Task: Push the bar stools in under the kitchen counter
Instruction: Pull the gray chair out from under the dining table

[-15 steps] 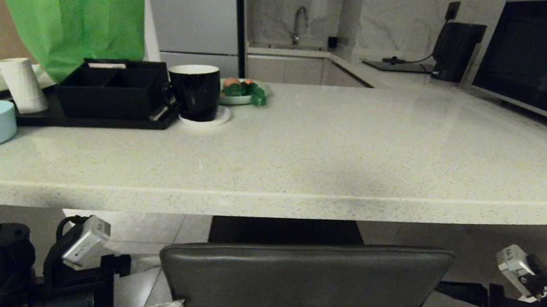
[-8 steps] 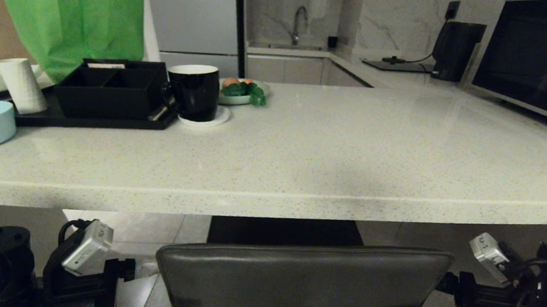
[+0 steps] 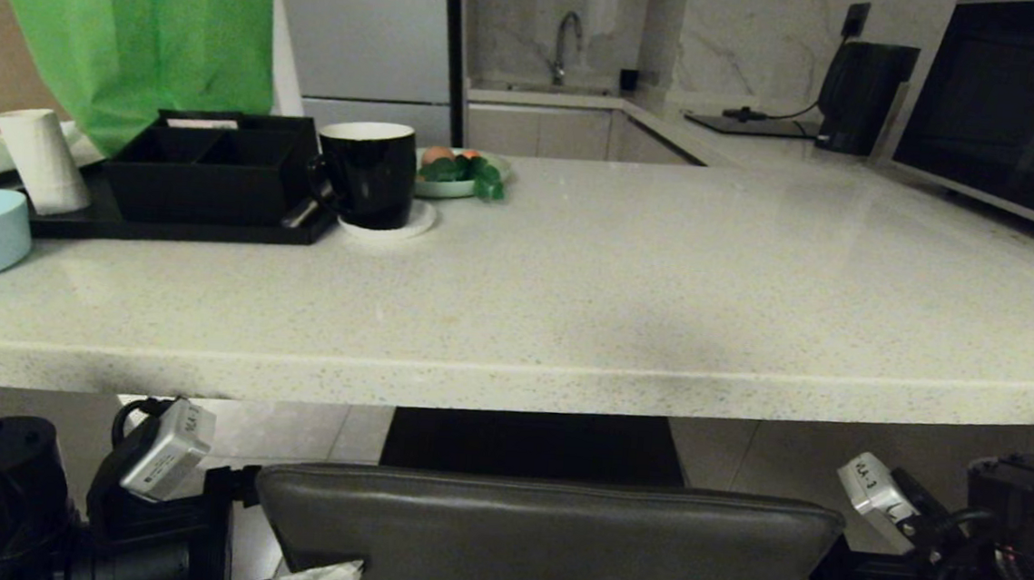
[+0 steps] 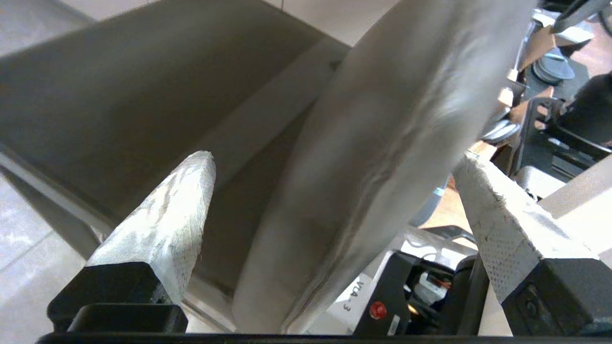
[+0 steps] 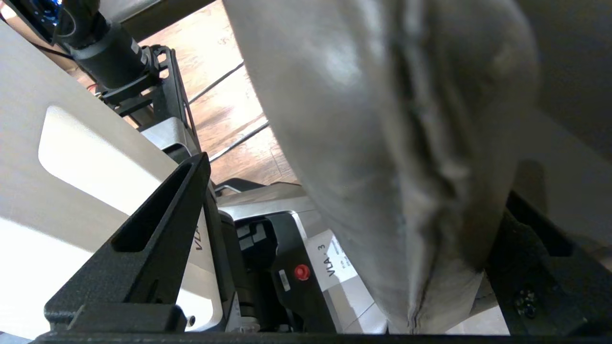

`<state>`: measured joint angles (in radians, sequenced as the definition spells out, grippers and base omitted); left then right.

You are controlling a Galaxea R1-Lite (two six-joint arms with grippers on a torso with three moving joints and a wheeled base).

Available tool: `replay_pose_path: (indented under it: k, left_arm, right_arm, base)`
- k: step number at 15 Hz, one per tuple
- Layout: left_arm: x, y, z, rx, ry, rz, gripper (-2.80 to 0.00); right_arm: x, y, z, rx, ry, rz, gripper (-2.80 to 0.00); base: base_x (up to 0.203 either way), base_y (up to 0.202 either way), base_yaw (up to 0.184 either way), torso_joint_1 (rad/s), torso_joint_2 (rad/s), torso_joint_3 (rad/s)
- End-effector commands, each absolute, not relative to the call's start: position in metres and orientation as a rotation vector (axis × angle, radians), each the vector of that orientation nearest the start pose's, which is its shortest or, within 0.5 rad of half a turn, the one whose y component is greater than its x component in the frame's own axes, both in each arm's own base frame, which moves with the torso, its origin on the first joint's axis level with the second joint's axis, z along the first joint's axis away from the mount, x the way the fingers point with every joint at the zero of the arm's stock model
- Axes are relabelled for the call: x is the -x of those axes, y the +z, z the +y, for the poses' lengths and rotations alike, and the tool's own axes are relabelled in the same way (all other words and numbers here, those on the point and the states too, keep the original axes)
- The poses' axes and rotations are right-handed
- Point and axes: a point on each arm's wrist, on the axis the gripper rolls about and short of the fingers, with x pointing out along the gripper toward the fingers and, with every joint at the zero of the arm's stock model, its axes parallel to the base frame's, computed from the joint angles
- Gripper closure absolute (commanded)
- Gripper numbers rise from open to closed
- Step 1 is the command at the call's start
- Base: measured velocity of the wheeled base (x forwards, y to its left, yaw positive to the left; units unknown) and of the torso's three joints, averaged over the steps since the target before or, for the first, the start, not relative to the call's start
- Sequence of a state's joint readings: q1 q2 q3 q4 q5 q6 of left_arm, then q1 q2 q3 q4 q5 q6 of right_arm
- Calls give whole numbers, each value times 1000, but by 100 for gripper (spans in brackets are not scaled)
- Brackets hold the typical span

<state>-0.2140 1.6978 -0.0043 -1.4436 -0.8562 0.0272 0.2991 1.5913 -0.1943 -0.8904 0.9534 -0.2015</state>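
We are in a home kitchen: a speckled stone bench [image 3: 627, 279] carries a black mug [image 3: 369, 173], a plate of food [image 3: 461, 175] and a black tray [image 3: 168, 211], a sink tap [image 3: 569, 43] stands against a marble wall behind, an oven door [image 3: 1012, 106] shows at right, and a stool [image 3: 544, 547] sits before us.

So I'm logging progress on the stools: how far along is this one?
Done: both grippers sit open astride the bar stool's backrest, the left gripper at one end and the right gripper at the other. In hand: lining up the push. Left: the backrest is still on the near side of the kitchen counter edge, so the stool needs driving in. No second stool is visible.
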Motion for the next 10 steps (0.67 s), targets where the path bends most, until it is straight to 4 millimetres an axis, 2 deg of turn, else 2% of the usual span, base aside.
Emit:
replay_pose_path:
  k: [1,7,10]
  left_arm:
    - [-176,87,-56,66,-1073,257,-280]
    - [-178,83,-56,63,-1070,273,-280]
    - [-178,83,-56,64,-1072,274,-280]
  right_arm:
    - [-181,92,75,-8,1267,398,-280]
    - [-196,91,79,-41,1245,344,-280]
    - [-196,90,79,-45,1243,349,-280]
  base:
    - [0,0,0,0,0,0]
    - [0,0,0,0,0,0]
    - [-173,0,0,3,3,1]
